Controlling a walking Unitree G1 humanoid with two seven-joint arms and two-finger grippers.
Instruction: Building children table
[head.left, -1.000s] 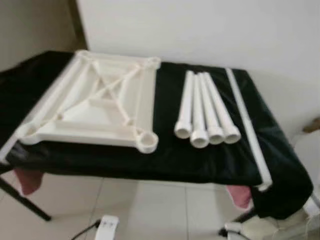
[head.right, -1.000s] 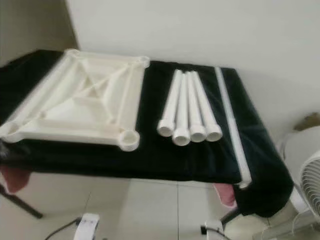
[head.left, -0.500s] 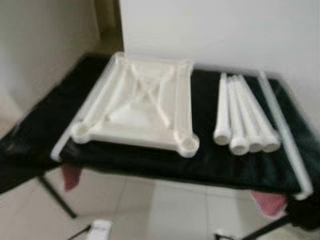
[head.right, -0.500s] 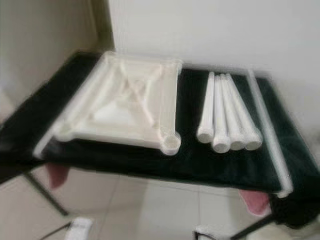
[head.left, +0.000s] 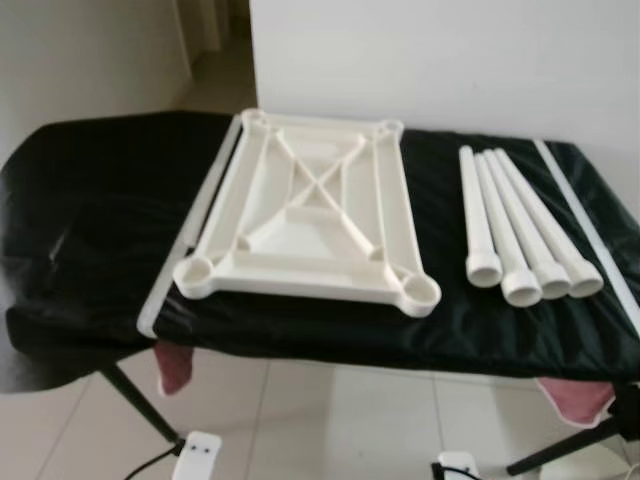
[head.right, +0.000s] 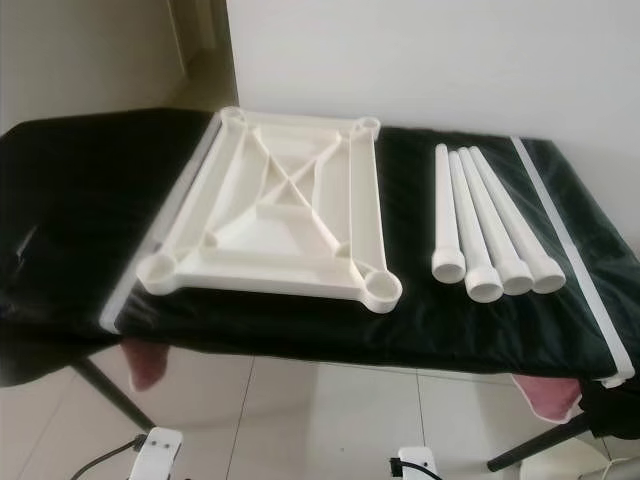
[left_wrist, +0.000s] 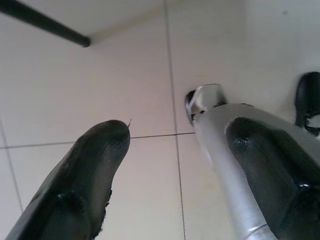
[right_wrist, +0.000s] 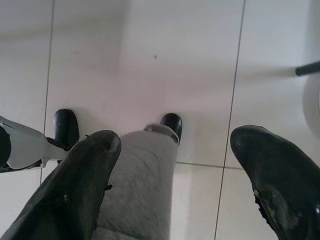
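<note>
On the black-draped work table (head.left: 90, 220), the white plastic tabletop (head.left: 310, 225) lies upside down, its ribbed underside facing up. An X-shaped brace crosses its middle, and a round leg socket sits at each of the four corners. The near right socket (head.left: 421, 291) is at the 5 o'clock corner of the panel, the near left socket (head.left: 194, 270) at the 7 o'clock corner; both lie close to the table's front edge.

At 3 o'clock from the tabletop, apart from it, four white table legs (head.left: 520, 235) lie side by side, touching one another. Their wider open ends face the front edge; their narrow ends converge toward the wall (head.left: 450, 60) at 12 o'clock. A thin white strip (head.right: 565, 255) runs along the cloth just beyond the legs at 3 o'clock, and a second strip (head.left: 190, 240) lies against the tabletop's 9 o'clock side.

A pink cloth (head.left: 175, 368) hangs below the black cover at the front corners. The floor (head.left: 330, 420) beneath is pale tile.

The left gripper (left_wrist: 185, 165) hangs toward the floor tiles, fingers spread apart and holding nothing. The right gripper (right_wrist: 175, 175) likewise points down at the tiles beside the robot's own leg (right_wrist: 142, 200), fingers released and empty.
</note>
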